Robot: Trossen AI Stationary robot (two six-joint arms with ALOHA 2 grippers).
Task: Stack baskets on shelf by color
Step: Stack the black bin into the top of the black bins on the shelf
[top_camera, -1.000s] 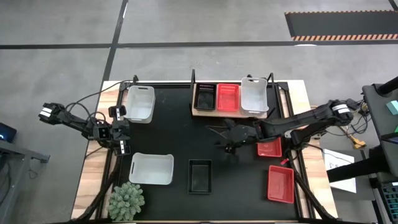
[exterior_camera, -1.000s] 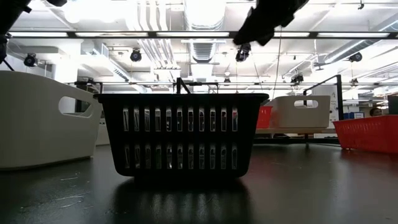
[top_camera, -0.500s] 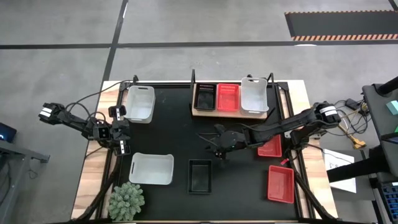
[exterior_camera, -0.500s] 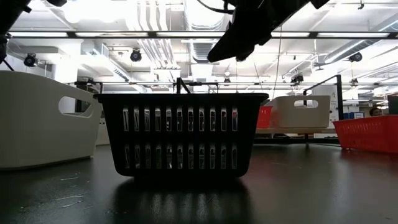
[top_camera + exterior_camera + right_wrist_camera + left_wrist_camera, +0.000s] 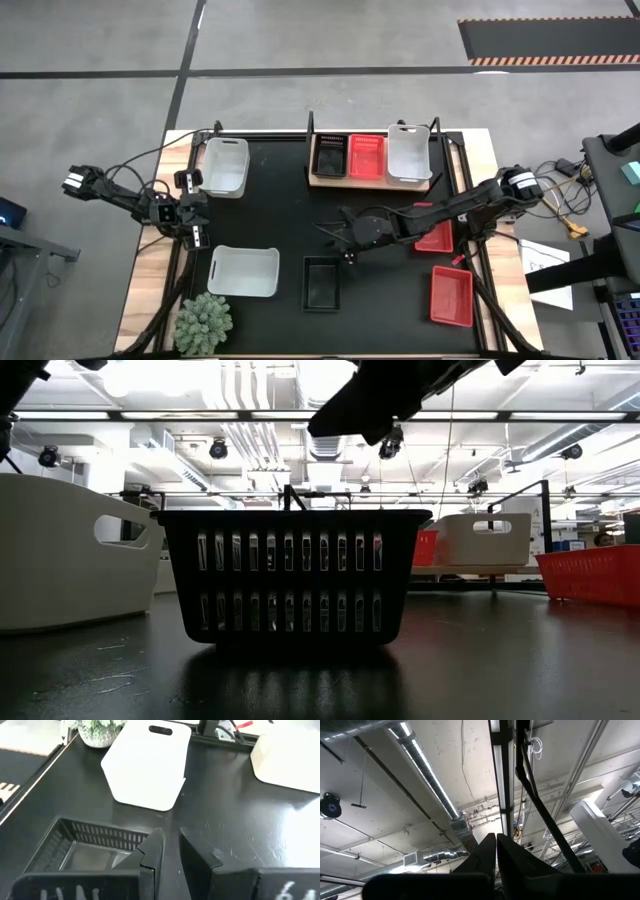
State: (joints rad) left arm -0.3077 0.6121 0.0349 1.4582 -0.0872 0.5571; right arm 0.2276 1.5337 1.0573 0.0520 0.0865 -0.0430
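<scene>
Right hand (image 5: 343,243): reached over table centre, just above far-right corner of the lone black basket (image 5: 322,282); fingers (image 5: 150,852) set slightly apart w/ a narrow gap, nothing pinched.
Left hand (image 5: 196,236): parked at left table edge, pointed up at ceiling; fingers (image 5: 487,852) pressed together, empty.
Shelf (image 5: 370,181): far centre of table; 3 baskets seen on it, black (image 5: 329,156) left, red (image 5: 366,156) middle, white (image 5: 409,154) right.
White baskets off shelf: 1 far left (image 5: 225,166), 1 near left (image 5: 243,271).
Red baskets off shelf: 1 at right (image 5: 434,237), partly under right arm; 1 near right (image 5: 451,296).
Plant (image 5: 203,322): near-left corner.
</scene>
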